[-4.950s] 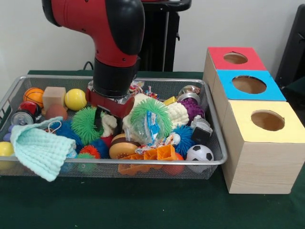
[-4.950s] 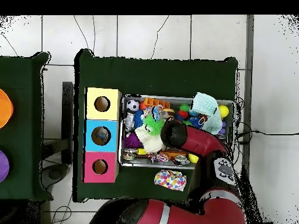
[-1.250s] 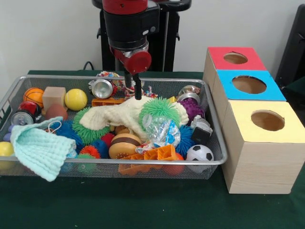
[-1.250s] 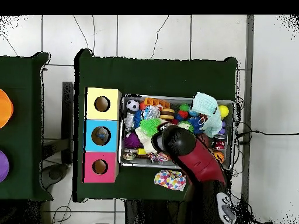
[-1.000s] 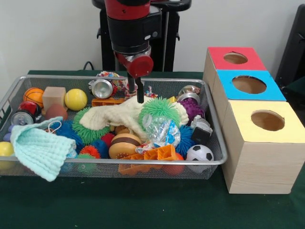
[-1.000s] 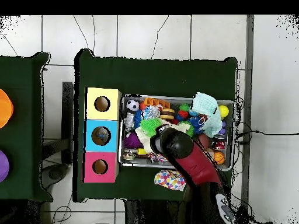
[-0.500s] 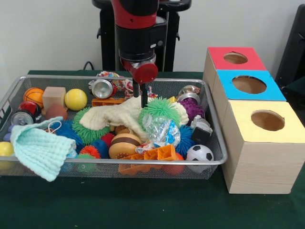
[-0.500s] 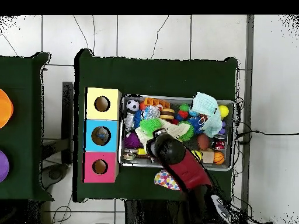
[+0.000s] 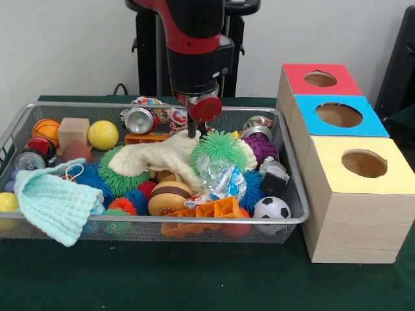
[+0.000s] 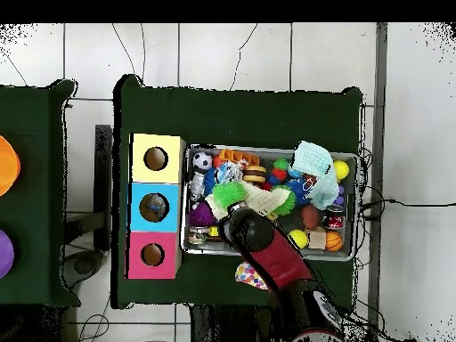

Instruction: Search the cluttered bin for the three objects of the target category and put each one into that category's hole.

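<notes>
Front view
Arm: the red and black arm (image 9: 194, 39) comes down over the far middle of the wire bin (image 9: 292, 194).
Jaws: the gripper (image 9: 196, 133) hangs just above the cream plush toy (image 9: 162, 159); the tips look close together, but I cannot tell if they are open or shut, or if they hold something.
Bin contents: green spiky ball (image 9: 220, 148) beside the plush, crumpled clear plastic bottle in front of it, soccer ball (image 9: 272, 208) at the near right corner, purple spiky ball (image 9: 263, 146), silver can (image 9: 138, 120) at the far side, yellow ball (image 9: 102, 135), small basketball (image 9: 45, 130), wooden block (image 9: 73, 131), mint cloth (image 9: 55, 204) hanging over the near left rim.
Boxes: red box (image 9: 318, 81), blue box (image 9: 337, 116) and yellow box (image 9: 360, 165) stand in a row just right of the bin on the green worktop (image 9: 194, 278), each with a round hole on top.

Overhead view
Arm: the arm (image 10: 272, 254) covers the bin's side nearest the robot.
Bin: the bin (image 10: 354, 254) lies beside the three boxes; its contents are all inside it except the mint cloth, which hangs over the rim.
Outside the bin: a spotted cloth (image 10: 246, 274) lies on the worktop, partly under the arm.
</notes>
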Available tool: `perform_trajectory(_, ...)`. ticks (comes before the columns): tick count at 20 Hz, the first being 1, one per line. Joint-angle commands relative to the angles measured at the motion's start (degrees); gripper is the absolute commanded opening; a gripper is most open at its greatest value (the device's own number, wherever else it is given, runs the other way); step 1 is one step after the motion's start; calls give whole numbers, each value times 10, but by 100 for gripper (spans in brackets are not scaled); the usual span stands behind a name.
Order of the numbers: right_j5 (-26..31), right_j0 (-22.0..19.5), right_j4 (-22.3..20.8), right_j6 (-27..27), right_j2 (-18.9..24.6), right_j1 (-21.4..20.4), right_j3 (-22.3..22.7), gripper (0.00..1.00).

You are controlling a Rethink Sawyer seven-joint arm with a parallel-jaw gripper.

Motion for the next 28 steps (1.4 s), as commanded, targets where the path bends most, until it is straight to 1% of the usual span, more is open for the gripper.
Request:
perform_trajectory(1,-50,3,33,149,64,20,-10,100)
perform_trajectory(4,-62,2,36,157,69,17,-6,100)
perform_trajectory(5,-52,10,40,157,59,16,-10,100)
perform_trajectory(7,-9,34,45,153,24,13,-27,100)
perform_trajectory(8,19,47,44,152,4,10,-37,100)
perform_trajectory(10,104,89,29,163,-64,5,-74,100)
perform_trajectory(11,154,110,12,170,-100,2,-100,100)
perform_trajectory(12,175,115,3,170,-114,-1,-111,100)
perform_trajectory(13,222,129,-15,173,-143,-1,-140,100)
perform_trajectory(15,294,141,-40,179,-176,2,-183,100)
perform_trajectory(18,355,145,-62,175,-202,7,-222,100)
perform_trajectory(22,400,143,-79,167,-216,17,-258,100)
perform_trajectory(24,409,140,-82,163,-217,24,-271,100)
perform_trajectory(28,359,124,-75,137,-202,49,-273,100)
